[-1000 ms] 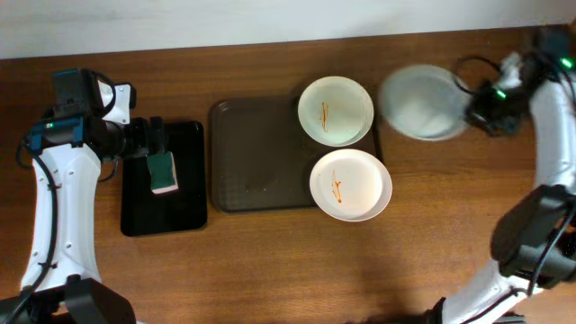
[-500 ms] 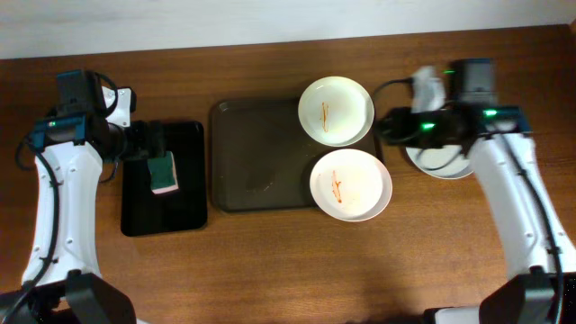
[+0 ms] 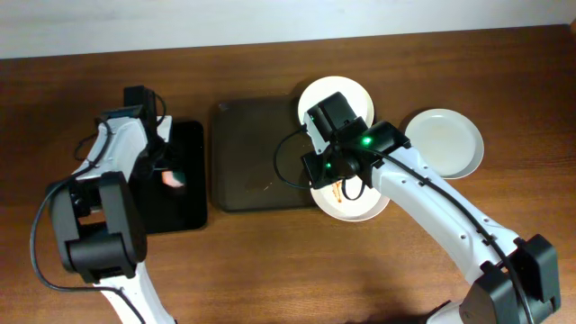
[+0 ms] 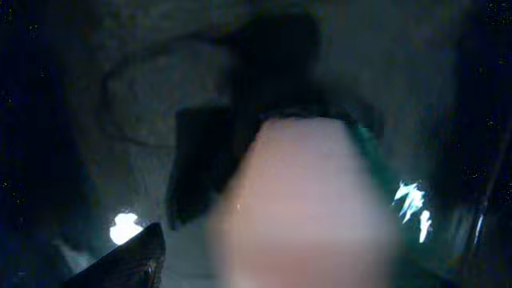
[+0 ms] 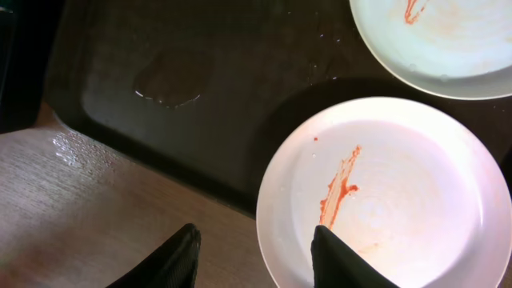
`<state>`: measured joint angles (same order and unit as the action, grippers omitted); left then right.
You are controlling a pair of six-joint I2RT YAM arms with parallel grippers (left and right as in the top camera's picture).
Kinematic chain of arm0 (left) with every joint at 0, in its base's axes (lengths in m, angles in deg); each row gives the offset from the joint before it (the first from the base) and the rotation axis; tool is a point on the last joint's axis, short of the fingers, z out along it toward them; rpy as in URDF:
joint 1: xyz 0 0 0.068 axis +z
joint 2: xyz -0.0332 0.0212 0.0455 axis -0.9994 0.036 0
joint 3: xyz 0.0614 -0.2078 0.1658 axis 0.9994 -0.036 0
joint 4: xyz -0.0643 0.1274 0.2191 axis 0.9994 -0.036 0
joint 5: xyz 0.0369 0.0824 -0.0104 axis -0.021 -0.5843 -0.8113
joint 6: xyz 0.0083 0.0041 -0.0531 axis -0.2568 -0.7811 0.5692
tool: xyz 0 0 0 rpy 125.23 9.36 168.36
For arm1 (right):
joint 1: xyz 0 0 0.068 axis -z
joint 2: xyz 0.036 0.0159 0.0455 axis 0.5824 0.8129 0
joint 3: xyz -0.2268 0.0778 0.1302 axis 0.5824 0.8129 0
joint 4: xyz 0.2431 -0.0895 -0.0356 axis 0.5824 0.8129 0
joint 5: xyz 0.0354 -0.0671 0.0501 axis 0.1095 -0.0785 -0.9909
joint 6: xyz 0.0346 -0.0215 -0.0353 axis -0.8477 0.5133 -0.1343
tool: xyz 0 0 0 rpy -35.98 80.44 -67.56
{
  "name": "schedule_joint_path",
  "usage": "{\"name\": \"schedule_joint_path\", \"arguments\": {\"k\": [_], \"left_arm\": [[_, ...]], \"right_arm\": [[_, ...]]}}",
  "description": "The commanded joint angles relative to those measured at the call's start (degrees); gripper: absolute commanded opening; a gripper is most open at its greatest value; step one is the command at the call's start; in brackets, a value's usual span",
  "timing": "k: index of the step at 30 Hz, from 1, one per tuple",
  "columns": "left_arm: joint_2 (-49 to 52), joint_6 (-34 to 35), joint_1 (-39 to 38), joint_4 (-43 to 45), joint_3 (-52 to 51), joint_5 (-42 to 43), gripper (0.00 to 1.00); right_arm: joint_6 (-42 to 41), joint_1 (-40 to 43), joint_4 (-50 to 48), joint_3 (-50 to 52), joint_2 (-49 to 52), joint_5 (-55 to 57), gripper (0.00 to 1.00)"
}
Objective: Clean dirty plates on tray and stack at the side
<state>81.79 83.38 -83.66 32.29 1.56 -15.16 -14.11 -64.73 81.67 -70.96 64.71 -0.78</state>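
The large brown-grey tray (image 3: pixel 252 153) lies mid-table. Two white plates with orange-red streaks rest on its right edge: the far plate (image 3: pixel 351 97) and the near plate (image 3: pixel 371 205), both partly hidden by my right arm. A third, unstreaked plate (image 3: pixel 445 142) lies on the table to the right. My right gripper (image 3: pixel 326 171) is open, and its fingers (image 5: pixel 256 260) straddle the left rim of the near plate (image 5: pixel 384 200). The far plate (image 5: pixel 448 40) shows at the top right. My left gripper (image 3: pixel 162 166) is low over a sponge (image 3: pixel 171 178). The sponge (image 4: pixel 304 208) is a close pinkish blur, and one finger stands apart from it.
A smaller glossy black tray (image 3: pixel 184 202) lies left of the large tray and holds the sponge. A thin water puddle (image 5: pixel 172 80) sits on the large tray (image 5: pixel 240 48). Bare wooden table (image 5: pixel 88 216) lies in front of it.
My right arm has swung left from the side plate to the near streaked plate, leaving the side plate on the table. My left arm has moved down onto the sponge.
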Motion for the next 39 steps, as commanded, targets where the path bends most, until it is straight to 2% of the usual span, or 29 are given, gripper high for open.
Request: {"name": "schedule_joint_path", "arguments": {"k": [1, 6, 8, 9, 10, 11, 13, 17, 18, 20, 25, 27, 29, 30, 32, 33, 34, 36, 39], "left_arm": [[0.31, -0.92, 0.35, -4.07, 2.40, -4.90, 0.79], [-3.23, -0.92, 0.37, -7.78, 5.25, -4.94, 0.82], [-9.05, -0.94, 0.39, -7.78, 5.40, -4.94, 0.82], [-11.67, -1.36, 0.37, -7.56, 5.44, -4.87, 0.67], [-13.49, -3.30, 0.22, -8.04, 5.44, -5.22, 0.43], [-13.49, -3.28, 0.31, -8.20, 5.42, -5.44, 0.34], [-11.80, -4.39, 0.74, -7.58, 4.72, -4.46, 0.33], [-7.26, -7.08, 0.00, -7.52, 4.46, -3.65, 0.06], [-5.81, -9.53, -0.07, -7.48, 4.04, -0.42, 0.00], [-4.52, -12.02, -0.35, -7.52, 4.02, 4.63, 0.00], [-4.20, -14.84, -0.74, -6.16, 1.18, 3.67, 0.00], [-3.69, -13.79, -0.74, -3.93, -1.60, -3.08, 0.00], [-3.37, -3.45, -0.74, -2.29, -3.82, -19.43, 0.00], [-3.37, -0.09, -0.74, -2.64, -3.78, -23.43, 0.00], [-3.39, 1.33, -0.79, -3.10, -3.72, -23.71, 0.01], [-3.39, 1.31, -0.87, -3.26, -3.15, -21.59, 0.09], [-4.22, 1.33, -0.87, -5.22, -0.72, -15.43, 0.27], [-7.67, 1.29, -0.87, -8.26, 3.17, -9.22, 0.41], [-9.35, -2.62, -0.87, -9.53, 2.23, -6.73, 0.54]], "right_arm": [[-0.46, -0.46, 0.48, 0.07, -0.28, 0.72, 0.47], [-0.46, -0.46, 1.38, 0.07, -0.28, 0.70, 0.47], [-0.46, -0.46, 1.57, 0.07, -0.28, 0.72, 0.47], [-0.46, -0.46, 1.55, 0.07, -0.28, 0.70, 0.47], [-0.46, -0.46, 1.55, 0.07, -0.28, 0.70, 0.47], [-0.46, -0.46, 1.55, 0.07, -0.28, 0.72, 0.47], [-0.46, -0.46, 1.75, 0.07, -0.28, 0.66, 0.47], [-0.48, -0.46, 2.05, 0.07, -0.28, -0.61, 0.47], [-0.46, -0.46, 2.05, 0.07, -0.28, -0.59, 0.47], [-0.46, -0.46, 2.03, 0.09, -0.28, -0.59, 0.47], [-0.48, -0.46, 2.01, 0.09, -0.28, -0.59, 0.47], [-0.46, -0.46, 2.01, 0.07, -0.28, -0.59, 0.47], [-0.48, -0.46, 2.19, 0.09, -0.28, -0.61, 0.47], [-0.48, -0.46, 2.19, 0.09, -0.28, -0.61, 0.47], [-0.48, -0.46, 2.19, 0.07, -0.28, -0.59, 0.47], [-0.46, -0.46, 2.21, 0.07, -0.28, -0.59, 0.47], [-0.46, -0.46, 2.21, 0.07, -0.28, -0.59, 0.47], [-0.46, -0.46, 2.21, 0.07, -0.28, -0.59, 0.47], [-0.46, -0.46, 2.16, 0.07, -0.28, -0.59, 0.47]]}}
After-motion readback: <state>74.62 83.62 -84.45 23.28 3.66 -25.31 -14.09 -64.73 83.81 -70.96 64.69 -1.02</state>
